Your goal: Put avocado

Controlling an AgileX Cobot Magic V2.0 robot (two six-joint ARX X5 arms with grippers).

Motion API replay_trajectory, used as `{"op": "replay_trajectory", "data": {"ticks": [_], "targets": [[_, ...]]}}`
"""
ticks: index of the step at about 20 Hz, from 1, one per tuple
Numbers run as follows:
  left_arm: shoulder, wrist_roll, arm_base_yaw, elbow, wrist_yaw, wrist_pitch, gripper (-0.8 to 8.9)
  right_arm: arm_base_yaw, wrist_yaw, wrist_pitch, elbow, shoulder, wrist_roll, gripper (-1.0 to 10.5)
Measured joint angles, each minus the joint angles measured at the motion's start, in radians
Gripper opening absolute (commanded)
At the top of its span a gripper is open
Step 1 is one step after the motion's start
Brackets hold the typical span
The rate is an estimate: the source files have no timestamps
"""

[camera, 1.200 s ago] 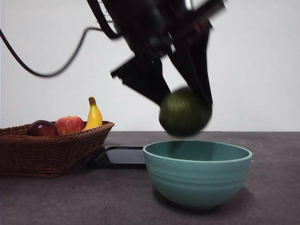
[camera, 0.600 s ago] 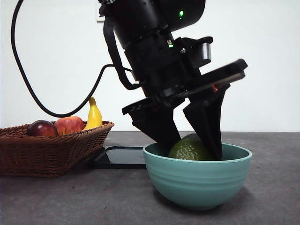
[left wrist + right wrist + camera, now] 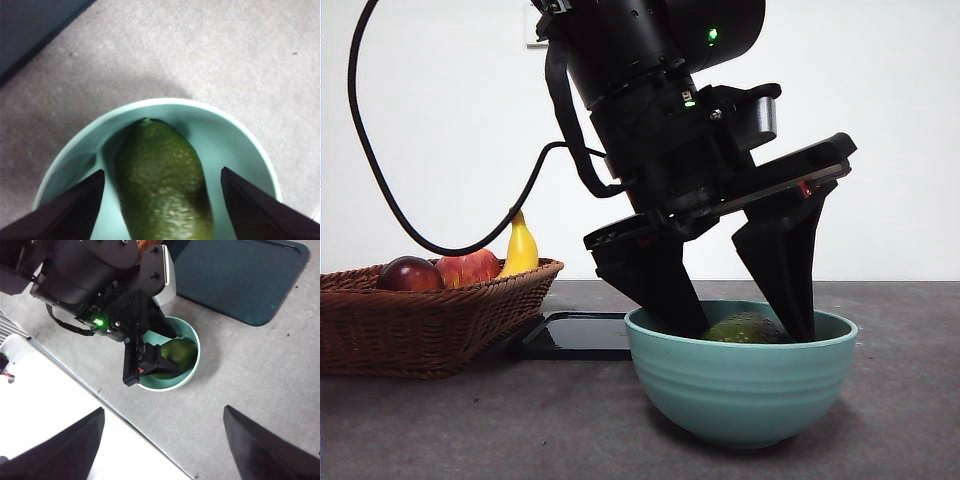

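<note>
- The left arm fills the upper middle of the front view, and its claw reaches into the bowl at lower centre. Half a second ago its jaws pressed the fruit; now they stand spread, apart from it on both sides.
- The bowl, pale teal, sits on the grey table. The avocado has sunk lower than it was half a second ago; only its top shows over the rim. In the left wrist view the avocado lies on the bowl's bottom, between the open jaws.
- Judging by this, the placing looks done; what remains is lifting the claw straight out without nudging the rim.
- A wicker basket at lower left holds a dark red fruit, an apple and a banana, well apart from the bowl.
- A dark tray lies flat between basket and bowl, just behind.
- The right claw waits high above, jaws wide, holding nothing.
</note>
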Motion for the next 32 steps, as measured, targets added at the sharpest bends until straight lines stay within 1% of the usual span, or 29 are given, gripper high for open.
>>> {"op": "replay_trajectory", "data": {"ticks": [4, 6, 9, 12, 14, 20, 22, 26, 27, 29, 32], "targets": [[0.000, 0.000, 0.000, 0.047, 0.000, -0.052, 3.77, 0.000, 0.000, 0.000, 0.000, 0.000, 0.000, 3.8], [-0.013, 0.000, 0.002, 0.077, 0.000, -0.053, 3.77, 0.000, 0.000, 0.000, 0.000, 0.000, 0.000, 3.8], [-0.101, 0.001, 0.029, 0.090, 0.000, -0.064, 3.77, 0.000, 0.002, 0.000, 0.000, 0.000, 0.000, 3.8], [-0.226, 0.001, 0.087, 0.101, 0.000, -0.068, 3.74, 0.000, 0.002, 0.000, 0.000, 0.006, 0.000, 3.8], [-0.319, 0.006, 0.137, 0.101, 0.000, -0.097, 3.73, 0.000, 0.003, 0.002, 0.000, 0.016, 0.000, 3.8], [-0.562, 0.062, 0.298, 0.100, -0.008, -0.249, 3.72, 0.000, 0.023, 0.023, 0.000, 0.080, 0.000, 3.8], [-0.646, 0.069, 0.339, 0.063, -0.009, -0.256, 3.72, 0.000, 0.023, 0.047, 0.000, 0.105, 0.000, 3.8], [-0.824, 0.070, 0.374, -0.119, -0.008, -0.278, 3.72, 0.000, 0.023, 0.073, 0.000, 0.153, 0.000, 3.8], [-0.867, 0.069, 0.376, -0.169, 0.010, -0.286, 3.72, 0.000, 0.023, 0.074, 0.000, 0.169, 0.000, 3.8], [-0.950, 0.069, 0.376, -0.250, 0.078, -0.319, 3.72, 0.009, 0.023, 0.083, 0.000, 0.201, 0.000, 3.8], [-1.030, 0.072, 0.376, -0.309, 0.187, -0.393, 3.72, 0.032, 0.023, 0.099, 0.000, 0.247, -0.001, 3.8]]}}
